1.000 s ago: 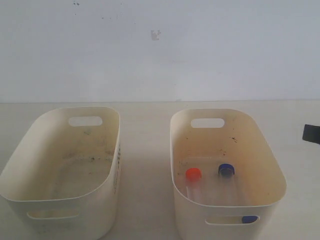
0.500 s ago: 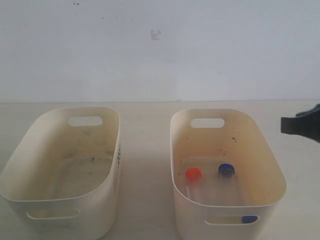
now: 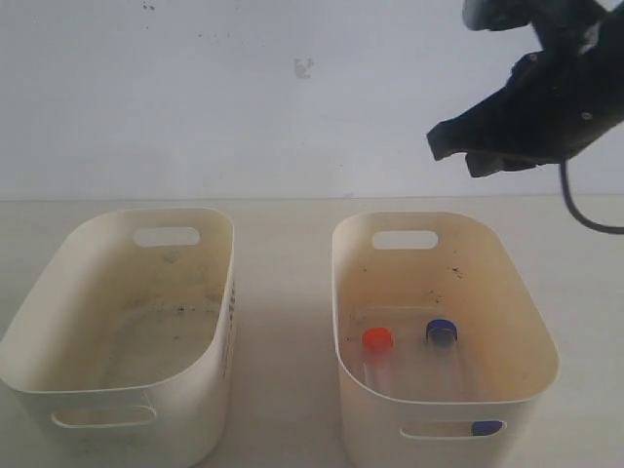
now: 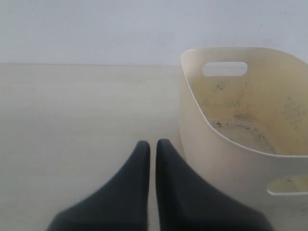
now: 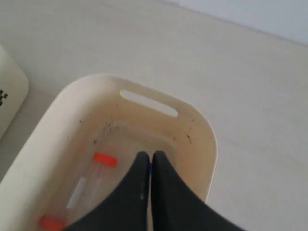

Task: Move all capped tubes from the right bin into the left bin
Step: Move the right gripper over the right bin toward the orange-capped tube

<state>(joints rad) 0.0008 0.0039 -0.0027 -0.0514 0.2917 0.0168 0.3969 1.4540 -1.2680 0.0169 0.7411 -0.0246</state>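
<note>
The right end effector (image 3: 439, 139) has swung in high over the right bin (image 3: 531, 331), closed and empty (capped tubes (image 3: 377, 341) untouched), so the first pickup looks next

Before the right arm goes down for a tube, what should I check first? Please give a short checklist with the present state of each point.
1. Right gripper open for a grasp: not ok, jaws shut.
2. Right gripper over the right bin: ok, high above it.
3. Tubes in view: ok, red-capped tube and blue-capped tube lie on its floor.
4. Left bin ready: ok, no tube seen inside.
5. Left gripper clear: ok, shut, outside the left bin.
6. Total tube count: cannot tell, the near wall hides part of the floor.
</note>
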